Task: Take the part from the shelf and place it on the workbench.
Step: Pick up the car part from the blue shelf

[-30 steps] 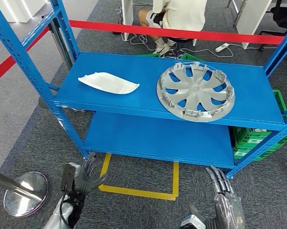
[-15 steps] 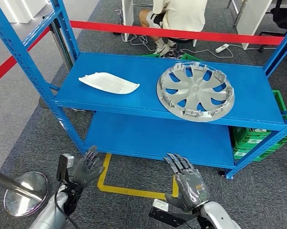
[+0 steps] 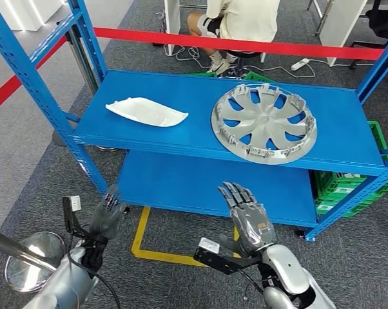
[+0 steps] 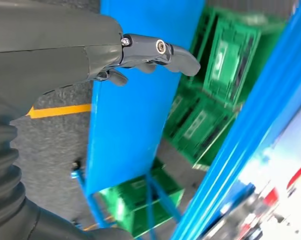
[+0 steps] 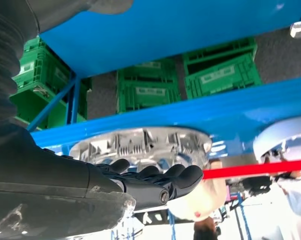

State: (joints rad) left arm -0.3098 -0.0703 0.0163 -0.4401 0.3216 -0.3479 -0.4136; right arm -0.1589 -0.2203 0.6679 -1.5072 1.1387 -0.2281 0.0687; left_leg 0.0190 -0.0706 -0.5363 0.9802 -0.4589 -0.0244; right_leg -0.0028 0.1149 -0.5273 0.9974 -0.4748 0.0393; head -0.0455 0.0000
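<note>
Lying flat on the upper shelf, silver wheel cover reaching the front edge, white part well apart beside it. Hovering below (over open floor): right hand and left hand, fingers spread, holding nothing.

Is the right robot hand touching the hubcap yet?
No: in the head view the right robot hand hangs open below the shelf edge, apart from the hubcap.
</note>
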